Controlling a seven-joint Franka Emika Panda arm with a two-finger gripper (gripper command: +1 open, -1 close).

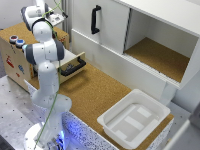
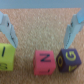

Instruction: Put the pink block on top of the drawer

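The pink block (image 2: 43, 62) lies on a cork-brown surface, with a black letter on its upper face. My gripper (image 2: 40, 45) hangs open just above it, one light-blue finger (image 2: 8, 27) to each side, and nothing is held. A yellow-green block (image 2: 5, 57) and a purple block (image 2: 67, 60) flank the pink one in a row. In the exterior view the gripper (image 1: 56, 19) is over the cork top of the drawer (image 1: 14, 59), the small light-wood cabinet at that view's left. Its pull-out part (image 1: 73, 66) with a black bar handle stands open. The arm hides the blocks in that view.
Two small round things (image 1: 16, 40), blue and red, sit on the cabinet's edge. A big white cupboard (image 1: 115, 30) with a vertical black handle (image 1: 95, 20) and an open compartment stands behind. A white bin (image 1: 132, 119) rests on the cork table at the exterior view's right.
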